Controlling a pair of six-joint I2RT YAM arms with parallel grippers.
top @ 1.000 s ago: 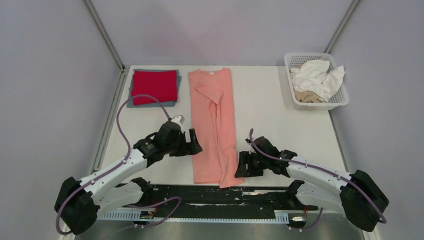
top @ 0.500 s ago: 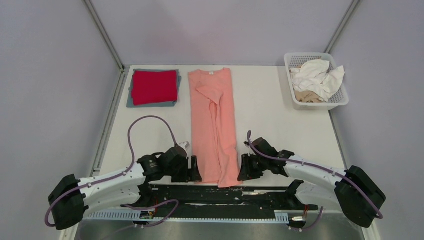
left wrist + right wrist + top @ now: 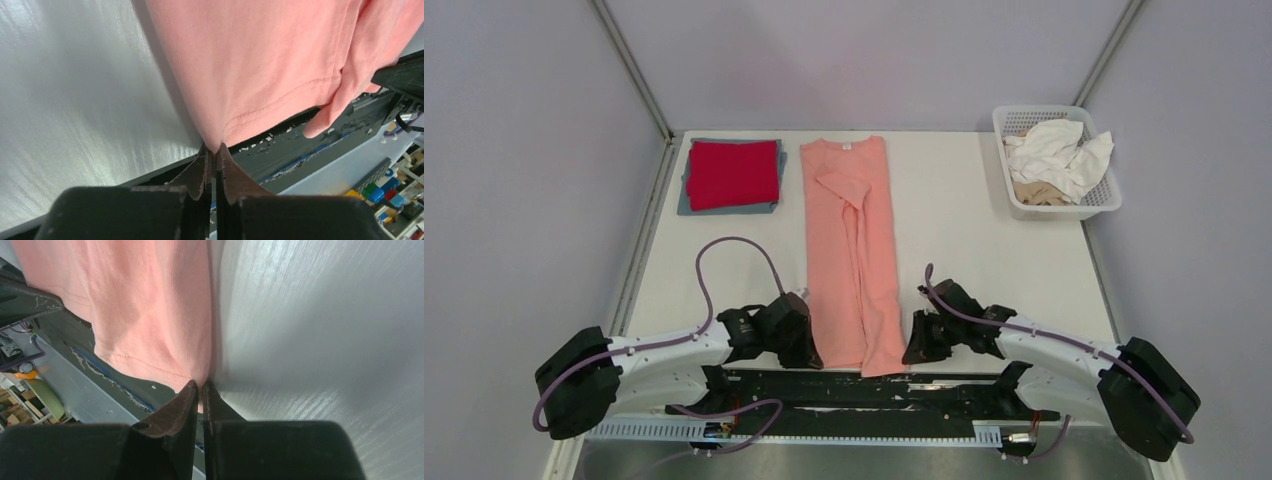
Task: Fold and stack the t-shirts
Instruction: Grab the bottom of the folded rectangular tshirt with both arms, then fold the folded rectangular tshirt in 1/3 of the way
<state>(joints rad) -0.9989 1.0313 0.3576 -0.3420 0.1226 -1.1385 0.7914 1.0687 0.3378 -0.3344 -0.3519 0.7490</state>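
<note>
A salmon-pink t-shirt lies folded into a long strip down the middle of the table, collar at the far end, hem hanging slightly over the near edge. My left gripper is shut on the hem's near-left corner. At the hem's near-right corner my right gripper is pinched shut on the cloth. A folded red t-shirt lies on a folded grey-blue t-shirt at the far left.
A white lattice basket at the far right holds crumpled white cloth and beige cloth. A black rail runs along the table's near edge, under the hem. Grey walls enclose the table.
The left arm swung back from mid-table to the near edge and closed on the hem's left corner. The right gripper closed on the hem's right corner.
</note>
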